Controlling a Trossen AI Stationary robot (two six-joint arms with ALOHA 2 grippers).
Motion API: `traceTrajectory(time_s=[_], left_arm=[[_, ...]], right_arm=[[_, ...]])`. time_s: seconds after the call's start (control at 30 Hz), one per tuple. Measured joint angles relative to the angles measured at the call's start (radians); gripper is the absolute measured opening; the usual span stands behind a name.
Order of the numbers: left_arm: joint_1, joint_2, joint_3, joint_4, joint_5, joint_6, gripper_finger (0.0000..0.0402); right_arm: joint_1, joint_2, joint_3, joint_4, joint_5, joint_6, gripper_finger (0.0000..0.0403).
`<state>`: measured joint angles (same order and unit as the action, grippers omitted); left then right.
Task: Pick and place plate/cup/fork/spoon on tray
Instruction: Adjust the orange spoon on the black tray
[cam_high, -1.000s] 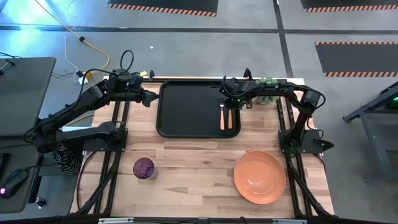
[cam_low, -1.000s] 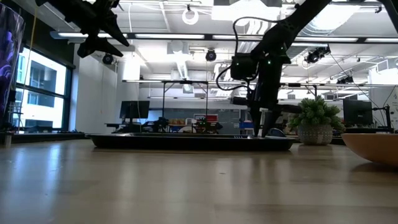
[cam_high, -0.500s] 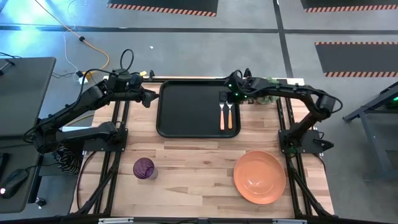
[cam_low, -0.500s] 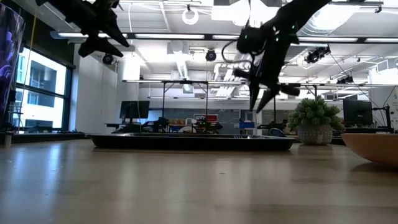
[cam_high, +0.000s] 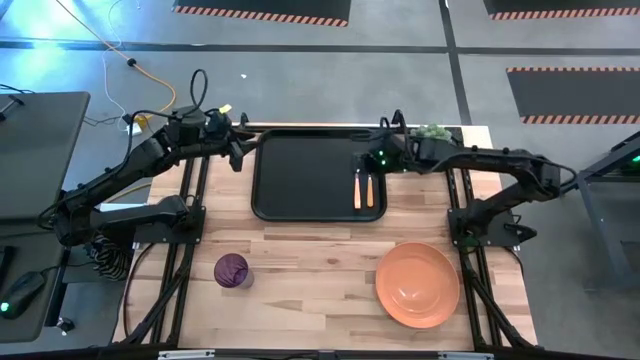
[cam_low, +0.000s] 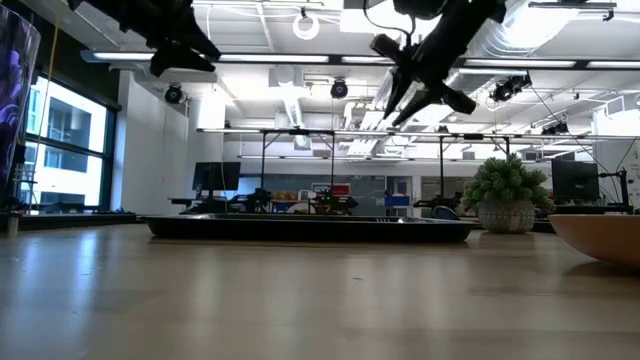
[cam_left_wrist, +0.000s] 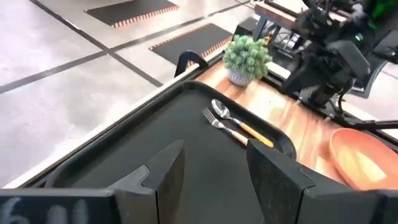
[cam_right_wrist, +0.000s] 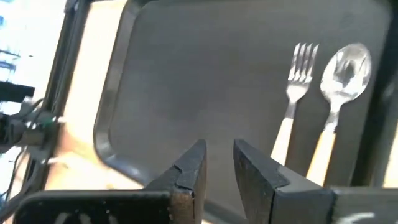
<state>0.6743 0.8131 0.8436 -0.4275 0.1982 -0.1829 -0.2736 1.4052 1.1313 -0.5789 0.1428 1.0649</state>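
The black tray (cam_high: 305, 175) lies at the table's far middle. The fork (cam_high: 357, 190) and the spoon (cam_high: 368, 188) lie side by side on the tray's right part, heads toward the far edge; they also show in the right wrist view, the fork (cam_right_wrist: 292, 118) and the spoon (cam_right_wrist: 339, 81). The orange plate (cam_high: 417, 284) sits at the near right. The purple cup (cam_high: 232, 270) stands at the near left. My right gripper (cam_high: 362, 160) is open and empty above the tray's far right part. My left gripper (cam_high: 243, 158) is open and empty, raised over the tray's left rim.
A small potted plant (cam_high: 432, 133) stands at the far right corner, just behind my right arm. The arms' black stands (cam_high: 180, 215) flank the table's left and right sides. Bare wood lies between the cup and the plate.
My right gripper has risen from the tray, where its fingers stood down at the heads of the fork and spoon, and has tipped from pointing down toward level. The fork and spoon stay lying on the tray. My left gripper has risen slightly.
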Motion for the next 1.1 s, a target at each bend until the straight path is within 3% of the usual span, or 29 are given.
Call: traceTrajectory(time_s=[0.2, 0.5, 0.7, 0.87, 1.1], left_arm=[[-0.004, -0.007, 0.023, -0.031, 0.099, 0.009, 0.0163], [-0.029, 0.012, 0.296, -0.311, 0.107, 0.184, 0.0163], [-0.067, 0.032, 0.462, -0.565, 0.104, 0.211, 0.0163], [-0.134, 0.035, 0.554, -0.706, 0.105, 0.119, 0.0163], [-0.272, 0.032, 0.568, -0.736, 0.105, -0.08, 0.0163]], right_arm=[[0.125, 0.0, 0.0, 0.004, 0.017, 0.065, 0.0071], [0.282, 0.0, 0.0, 0.048, 0.192, 0.165, 0.0071], [0.322, 0.0, 0.0, 0.076, 0.241, 0.167, 0.0071], [0.323, 0.0, 0.0, 0.085, 0.249, 0.165, 0.0071], [0.292, 0.0, 0.0, 0.085, 0.199, 0.127, 0.0071]])
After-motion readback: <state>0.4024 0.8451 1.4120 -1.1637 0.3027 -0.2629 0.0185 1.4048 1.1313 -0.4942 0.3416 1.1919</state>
